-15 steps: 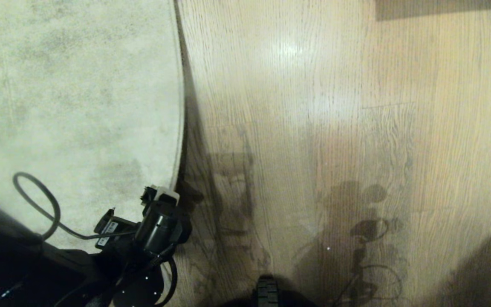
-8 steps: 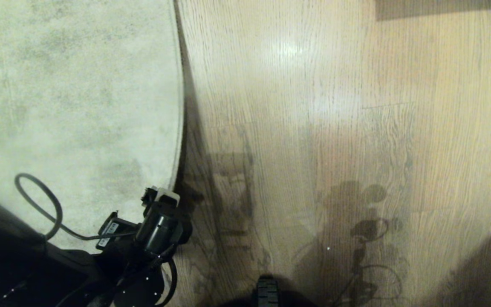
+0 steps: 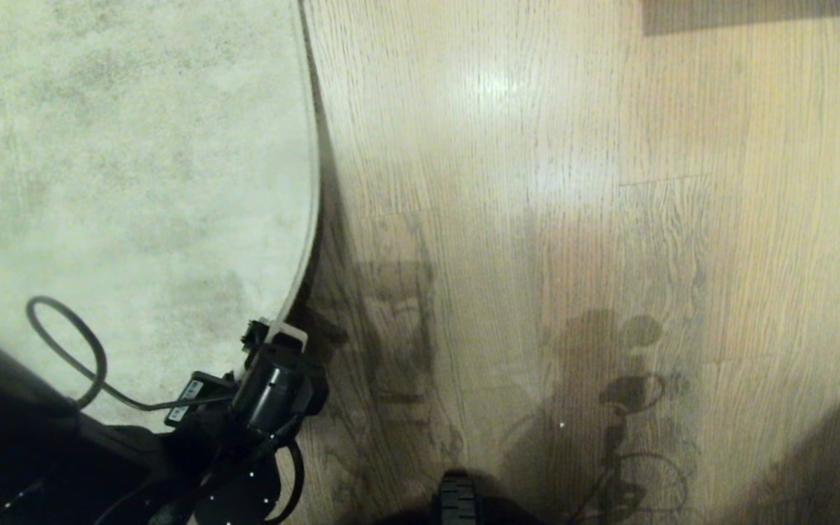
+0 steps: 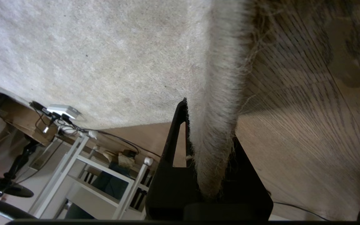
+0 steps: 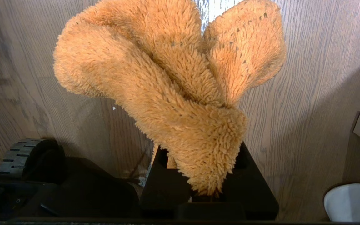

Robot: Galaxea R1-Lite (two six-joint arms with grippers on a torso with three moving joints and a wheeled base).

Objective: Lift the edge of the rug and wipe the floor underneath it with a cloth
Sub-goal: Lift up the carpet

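The pale mottled rug covers the left side of the head view, and its rug edge runs down to my left gripper at the lower left. Seen from the left wrist, the left gripper is shut on the fuzzy rug edge, with one finger on the pile side. The wood-grain floor lies to the right of the rug. Outside the head view, my right gripper is shut on the orange-yellow cloth, which bunches out over the floor and hides the fingertips.
A black cable loop lies on the rug by the left arm. The base wheel sits at the bottom middle. A dark strip crosses the top right. A white shelf frame stands beyond the rug. A white object sits near the right gripper.
My left gripper's jaws have shut on the rug edge, and the border just above it has bent slightly. The left arm has otherwise stayed in place.
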